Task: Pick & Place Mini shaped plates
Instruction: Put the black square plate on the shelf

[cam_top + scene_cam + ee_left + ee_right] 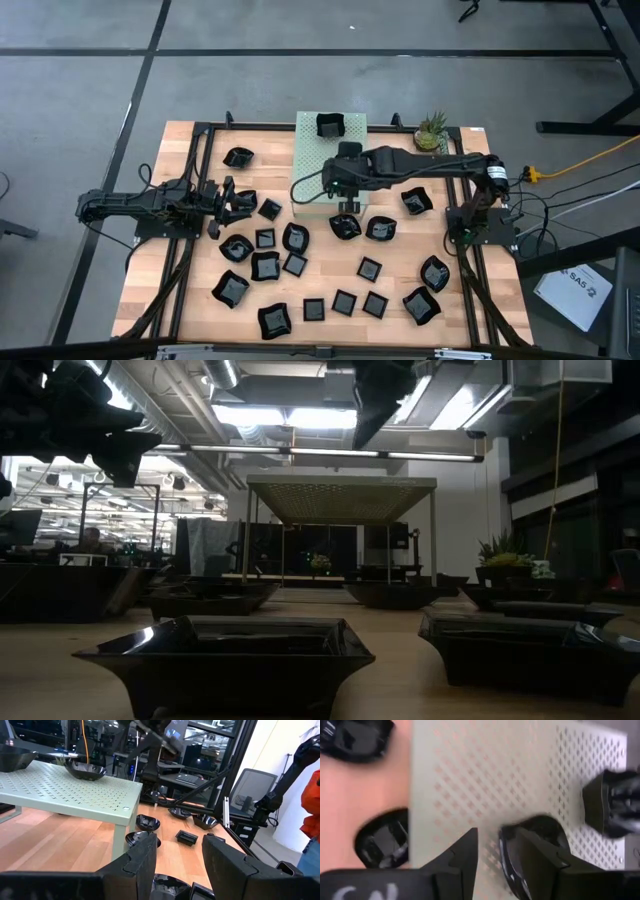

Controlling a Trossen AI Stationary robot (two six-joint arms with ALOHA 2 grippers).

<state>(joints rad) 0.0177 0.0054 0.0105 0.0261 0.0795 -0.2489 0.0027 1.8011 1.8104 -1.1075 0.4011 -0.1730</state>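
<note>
right gripper (495,855): fingers parted, letting go a mini plate (540,837) on green box (312,165)
left gripper (228,197): spread, empty
risk: plate drags off on retreat; finger snags rim

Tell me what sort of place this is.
Probably a robotics lab in an open-plan office or workshop: exposed ceiling ducts, an office chair, and the wooden table on a concrete floor.

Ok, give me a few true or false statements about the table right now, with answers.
1. The right gripper is over the pale green stand. True.
2. The left gripper holds a plate. False: it is open and empty.
3. The little plant sits on the stand. False: it sits on the table beside it.
4. Most black plates lie on the wooden table. True.
</note>
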